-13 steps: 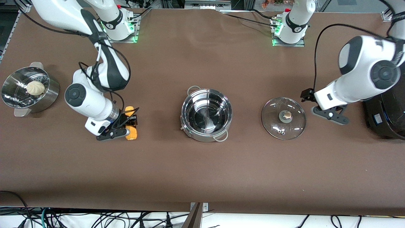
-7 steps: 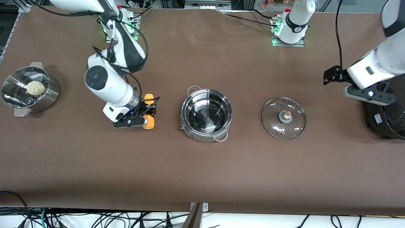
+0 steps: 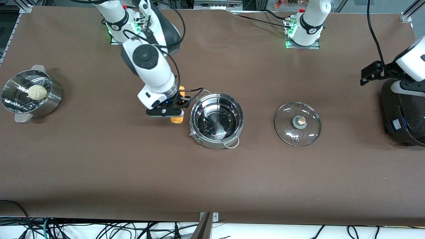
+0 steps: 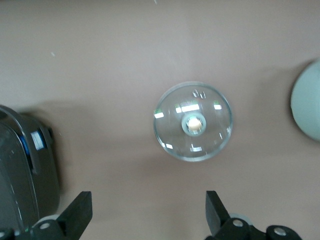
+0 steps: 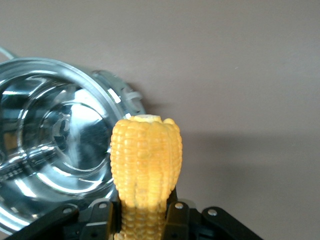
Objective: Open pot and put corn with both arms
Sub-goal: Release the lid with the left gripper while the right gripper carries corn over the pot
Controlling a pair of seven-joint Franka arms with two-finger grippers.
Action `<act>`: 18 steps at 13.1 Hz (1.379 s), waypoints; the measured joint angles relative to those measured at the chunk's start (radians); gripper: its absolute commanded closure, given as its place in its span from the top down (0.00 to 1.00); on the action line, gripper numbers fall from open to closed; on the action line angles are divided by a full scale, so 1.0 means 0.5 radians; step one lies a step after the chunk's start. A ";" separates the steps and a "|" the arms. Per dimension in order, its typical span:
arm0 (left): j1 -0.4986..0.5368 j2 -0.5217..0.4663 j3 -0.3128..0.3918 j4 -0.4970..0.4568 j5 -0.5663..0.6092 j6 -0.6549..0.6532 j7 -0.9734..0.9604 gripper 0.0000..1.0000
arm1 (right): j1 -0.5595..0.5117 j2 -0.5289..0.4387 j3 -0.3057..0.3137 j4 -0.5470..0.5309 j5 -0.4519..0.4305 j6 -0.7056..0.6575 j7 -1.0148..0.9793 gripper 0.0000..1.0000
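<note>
The right pincer (image 3: 175, 111) grips the corn cob (image 3: 177, 117) in the air just beside the open steel pot (image 3: 216, 120). The left pincer (image 4: 147, 216) hangs spread wide over the counter (image 3: 212, 172) beside the black cooker (image 3: 403, 113), with the glass lid (image 3: 297, 123) lying between pot and cooker.

one shallow round shiny stainless-steel pot (image 3: 216, 120) with two thin loop handles. one clear round glass lid (image 3: 297, 123) with a single brass-coloured knob. one yellow-orange cylindrical corn cob (image 5: 145, 162). one perforated steel steamer bowl (image 3: 49, 99) holding one white bun (image 3: 37, 92). one large black rounded cooker (image 3: 403, 114). two white robot arms with black joints, each with one black two-finger gripper: the right gripper (image 3: 173, 111) and the left gripper (image 4: 147, 216). one brown table (image 3: 212, 179).
</note>
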 measured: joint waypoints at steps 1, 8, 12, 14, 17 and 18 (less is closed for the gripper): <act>-0.001 -0.006 0.007 -0.032 -0.001 0.030 -0.001 1.00 | 0.038 0.021 0.000 0.023 -0.003 0.000 0.063 0.19; -0.008 -0.206 0.021 -0.314 -0.118 0.047 -0.214 1.00 | 0.246 0.299 -0.004 0.281 -0.094 0.000 0.423 0.19; -0.009 -0.219 0.022 -0.322 -0.118 0.010 -0.216 1.00 | 0.293 0.404 -0.009 0.422 -0.103 0.000 0.461 0.19; -0.010 -0.219 0.022 -0.322 -0.118 0.000 -0.216 1.00 | 0.305 0.430 -0.010 0.448 -0.106 0.000 0.464 0.19; -0.011 -0.219 0.022 -0.321 -0.118 -0.004 -0.216 1.00 | 0.345 0.523 -0.010 0.548 -0.137 0.000 0.477 0.19; -0.011 -0.219 0.022 -0.319 -0.118 -0.004 -0.216 1.00 | 0.359 0.564 -0.011 0.590 -0.140 0.001 0.481 0.19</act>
